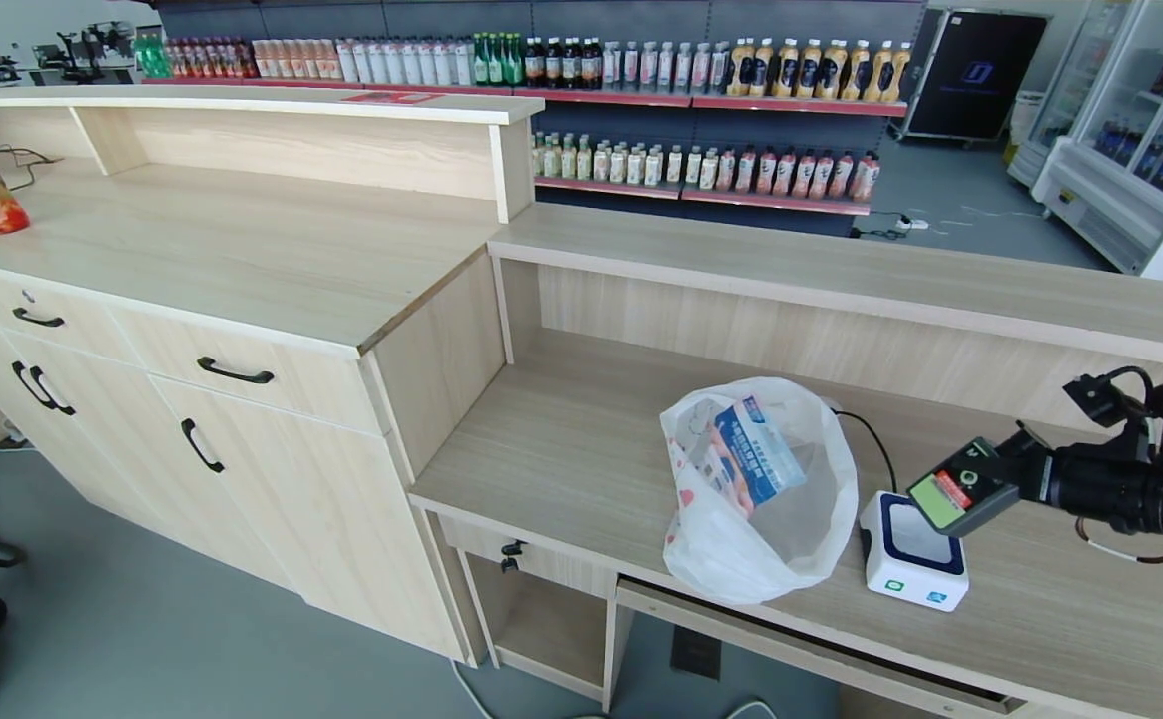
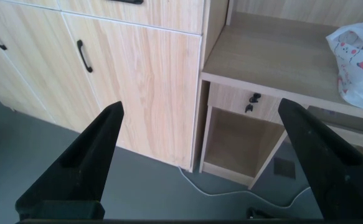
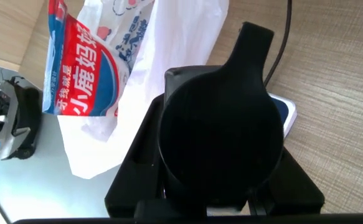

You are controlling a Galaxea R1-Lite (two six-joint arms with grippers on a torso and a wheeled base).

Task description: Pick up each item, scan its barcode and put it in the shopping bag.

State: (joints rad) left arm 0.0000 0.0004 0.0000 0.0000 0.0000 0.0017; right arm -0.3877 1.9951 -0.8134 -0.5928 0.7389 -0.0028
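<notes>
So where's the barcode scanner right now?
In the head view, the white scanner sits on the lower counter at the robot's right, just right of the shopping bag, beneath the dark box in the right gripper.

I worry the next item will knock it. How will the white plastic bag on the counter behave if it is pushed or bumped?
The bag looks thin and see-through with crumpled sides, so it probably gives way instead of resisting. A blue packet is all I see inside, so it is likely light and may slide on the smooth counter.
</notes>
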